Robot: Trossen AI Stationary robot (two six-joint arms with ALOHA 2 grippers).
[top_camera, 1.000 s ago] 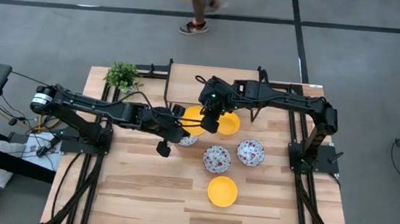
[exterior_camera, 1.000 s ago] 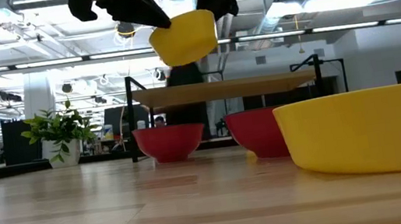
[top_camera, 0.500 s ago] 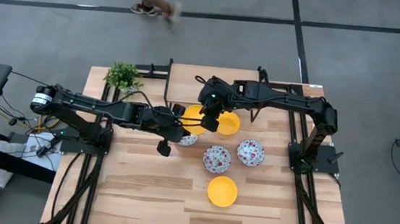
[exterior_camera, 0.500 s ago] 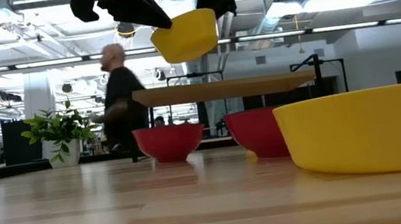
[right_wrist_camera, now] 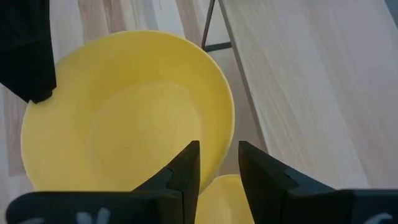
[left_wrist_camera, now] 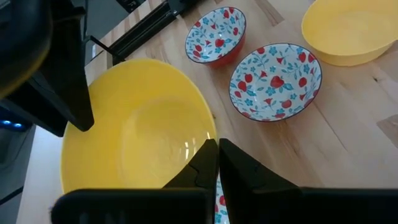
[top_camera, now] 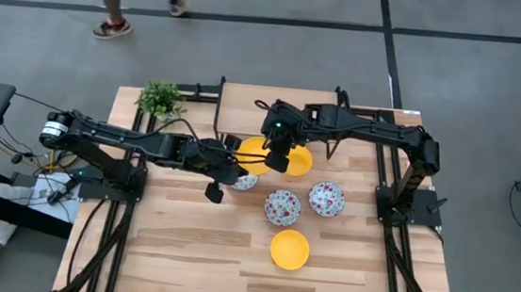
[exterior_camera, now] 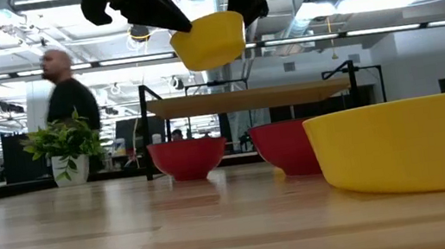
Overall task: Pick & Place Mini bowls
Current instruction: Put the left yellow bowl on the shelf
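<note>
Landmark: potted plant (top_camera: 160,98) at the table's (top_camera: 185,253) far left corner.

1 yellow bowl (top_camera: 254,151) is held up in the air, well to the right of the plant, clear of the tabletop in the low view (exterior_camera: 209,40). Both grippers sit at its rim.

Left gripper (top_camera: 237,166): reaches in from the plant's side. Its fingers (left_wrist_camera: 202,168) are pinched tight on the near rim of the raised bowl (left_wrist_camera: 134,127), wall caught between them.

Right gripper (top_camera: 276,157): comes in from the side away from the plant. Its fingers (right_wrist_camera: 186,168) straddle the rim of the same bowl (right_wrist_camera: 124,118), 1 inside and 1 outside, with a gap showing between them. Cannot tell if they press the wall or just bracket it.

A 2nd yellow bowl (top_camera: 299,161) rests on the table just past the raised one, farther from the plant, partly under the right arm.

3 floral bowls: 1 (top_camera: 246,181) under the left gripper, mostly hidden; 2 side by side nearer the front edge, (top_camera: 283,206) and (top_camera: 326,199).

A 3rd yellow bowl (top_camera: 289,249) sits alone toward the front edge, farthest from the plant, large in the low view (exterior_camera: 408,144).

A person (exterior_camera: 69,98) is behind the plant in the low view, beyond the table.
</note>
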